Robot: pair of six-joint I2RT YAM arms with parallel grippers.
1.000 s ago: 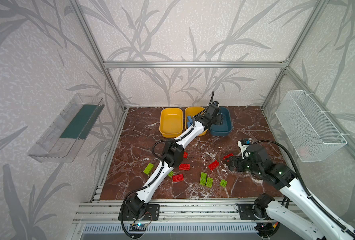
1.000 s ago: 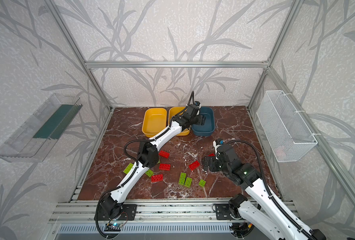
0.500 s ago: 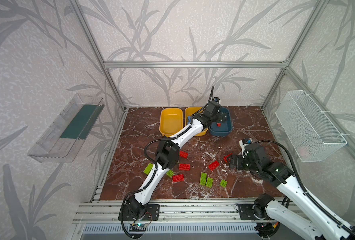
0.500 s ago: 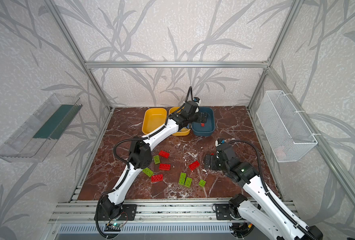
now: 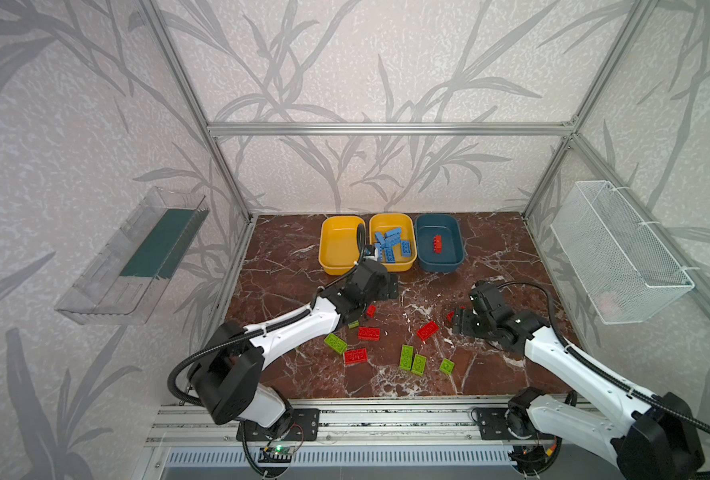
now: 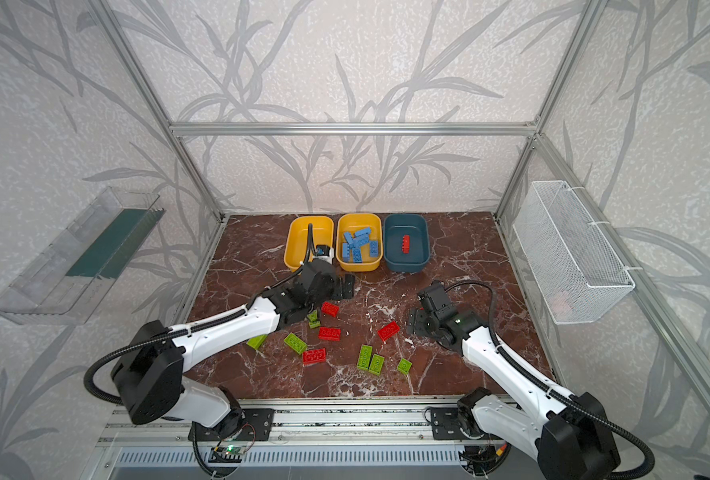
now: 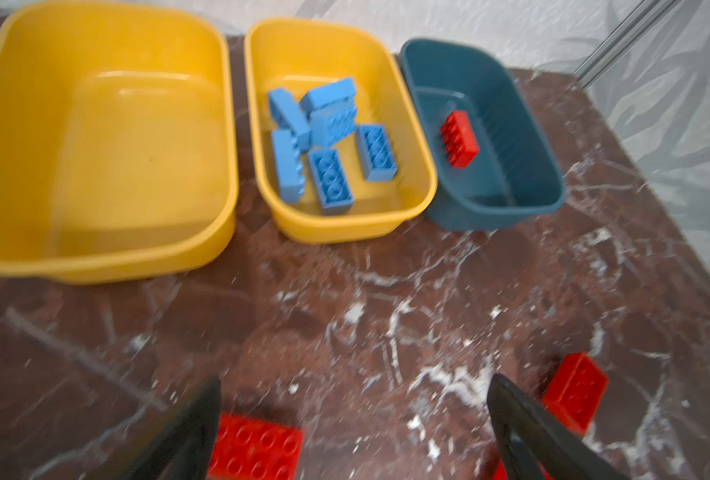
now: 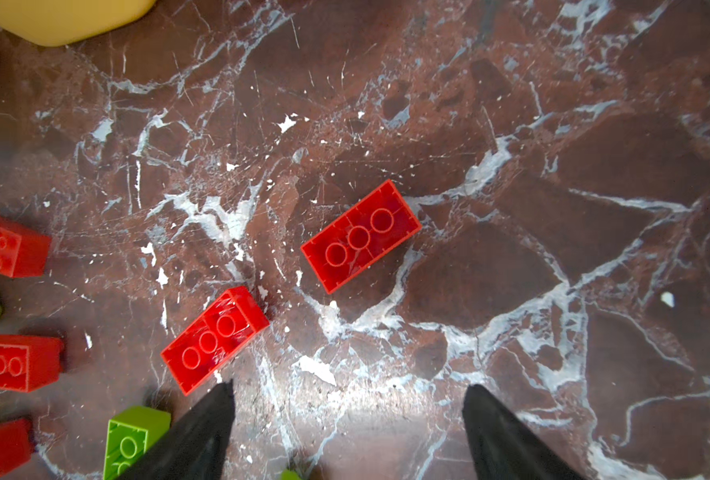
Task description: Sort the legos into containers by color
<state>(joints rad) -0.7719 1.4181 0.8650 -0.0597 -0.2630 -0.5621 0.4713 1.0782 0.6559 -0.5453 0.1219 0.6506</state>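
In both top views three containers stand at the back: an empty yellow tub (image 5: 329,249), a yellow tub (image 5: 390,266) with several blue legos (image 5: 391,245), and a dark blue tub (image 5: 453,259) holding one red lego (image 5: 438,243). Red legos (image 5: 368,333) and green legos (image 5: 406,356) lie loose mid-table. My left gripper (image 5: 390,286) hangs open and empty in front of the tubs; in the left wrist view (image 7: 355,395) a red lego (image 7: 255,446) lies by one finger. My right gripper (image 8: 349,399) stands open over bare marble, just short of two upturned red legos (image 8: 361,237) (image 8: 216,338).
A clear plastic tray (image 5: 137,266) hangs on the left wall and a white wire basket (image 5: 619,257) on the right wall. Aluminium frame posts edge the marble table (image 5: 490,249). A green lego (image 8: 135,436) lies beside my right gripper's finger.
My left gripper has pulled back from above the dark blue tub to the table in front of the tubs, and a red lego now lies in that tub. The right gripper has moved lower.
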